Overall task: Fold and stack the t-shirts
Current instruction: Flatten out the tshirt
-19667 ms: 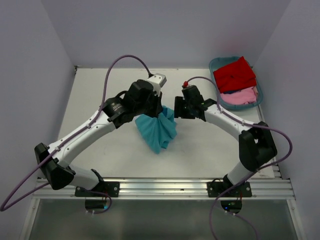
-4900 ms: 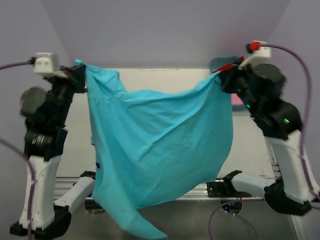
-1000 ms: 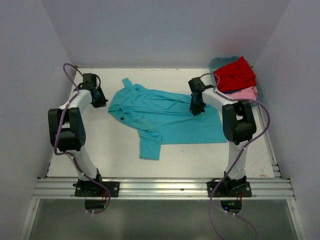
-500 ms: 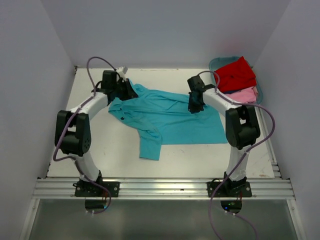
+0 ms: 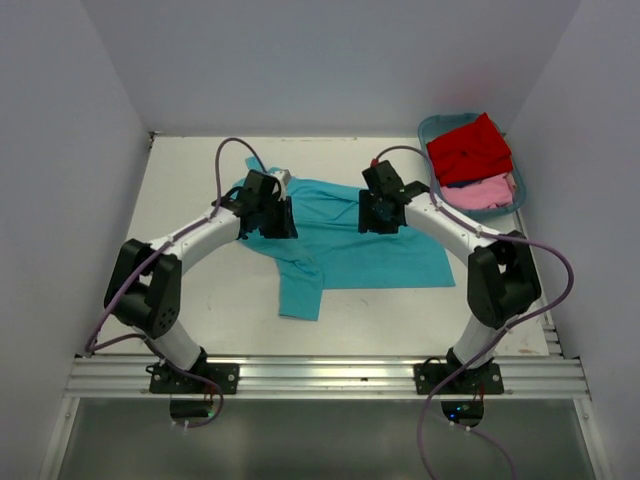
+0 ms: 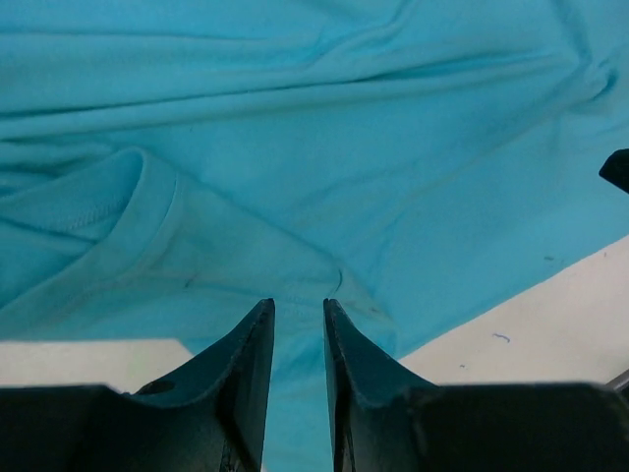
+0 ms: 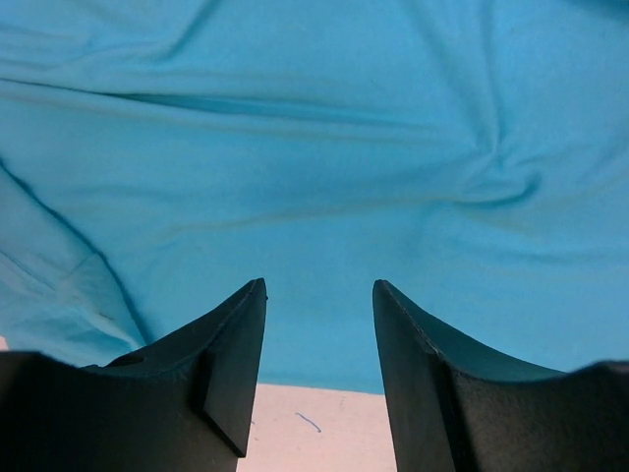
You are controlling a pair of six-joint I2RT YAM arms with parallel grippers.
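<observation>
Turquoise t-shirt (image 5: 390,255) flat beneath, left fingers (image 6: 246,379) slightly apart, right fingers (image 7: 231,364) wider, empty

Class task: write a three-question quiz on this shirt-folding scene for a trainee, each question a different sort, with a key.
1. True or false: the turquoise shirt lies in the tub.
2. Which shirt is on top in the tub? A red shirt; B pink shirt; C turquoise shirt.
3. Fill in: the right tool, over the turquoise shirt, is ____ (open or shut).
Key: 1 false, it lies spread on the table. 2 A. 3 open.
</observation>
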